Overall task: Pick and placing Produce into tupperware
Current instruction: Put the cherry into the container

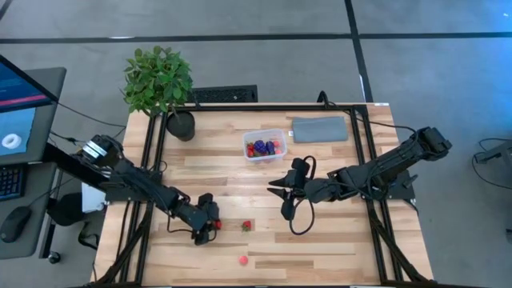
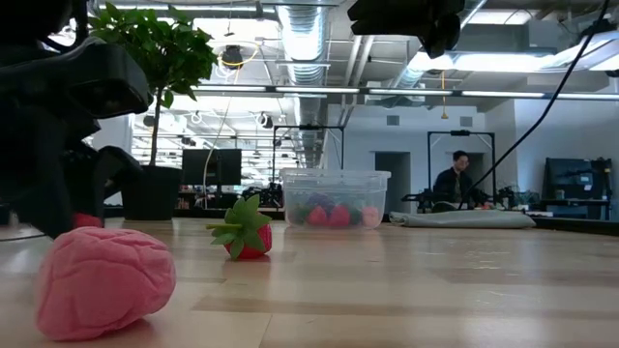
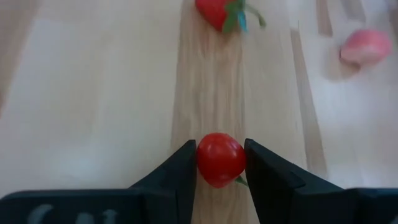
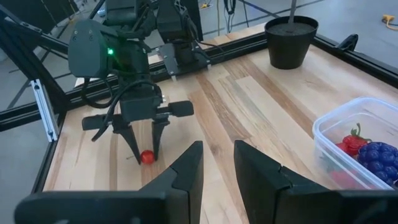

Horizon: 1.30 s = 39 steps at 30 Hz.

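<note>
My left fingers are clamped on a small red round piece, pressed down on the table near its front left. The left gripper sits just beside a strawberry, with a pink piece nearer the front edge. My right gripper hovers mid-table with its fingers brought close together, holding nothing I can see. The tupperware stands toward the back, between the potted plant and the grey pad, with red and purple pieces inside.
</note>
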### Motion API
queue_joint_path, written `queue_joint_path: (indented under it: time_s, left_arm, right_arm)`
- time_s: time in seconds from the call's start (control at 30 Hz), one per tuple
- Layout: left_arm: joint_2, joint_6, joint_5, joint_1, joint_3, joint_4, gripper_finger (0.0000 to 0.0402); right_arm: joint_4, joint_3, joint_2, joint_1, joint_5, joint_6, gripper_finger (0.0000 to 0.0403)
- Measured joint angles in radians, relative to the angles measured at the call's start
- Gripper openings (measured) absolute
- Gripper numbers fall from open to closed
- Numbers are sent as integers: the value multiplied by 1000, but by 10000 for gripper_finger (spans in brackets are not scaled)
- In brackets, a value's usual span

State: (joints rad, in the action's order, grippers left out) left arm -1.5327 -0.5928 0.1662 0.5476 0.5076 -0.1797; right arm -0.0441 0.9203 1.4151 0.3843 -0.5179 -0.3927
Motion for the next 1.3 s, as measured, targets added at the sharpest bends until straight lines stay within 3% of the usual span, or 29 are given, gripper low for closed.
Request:
queue_joint_path:
  time_s: [0.3,0.7,0.9,1.3]
  left_arm:
    - [76,0,83,-26,0,-18,111]
    - [322,156,220,-154,1,-60,110]
    - [389,233,224,-234,2,-111,110]
    - [368,350,149,-379,63,-126,110]
  right_arm:
    - [0,0,0,0,2,0,113]
    - [0,0,0,19,23,0,113]
    - [8,0,0,37,23,0,113]
    - [27,-2,-40,55,19,-1,113]
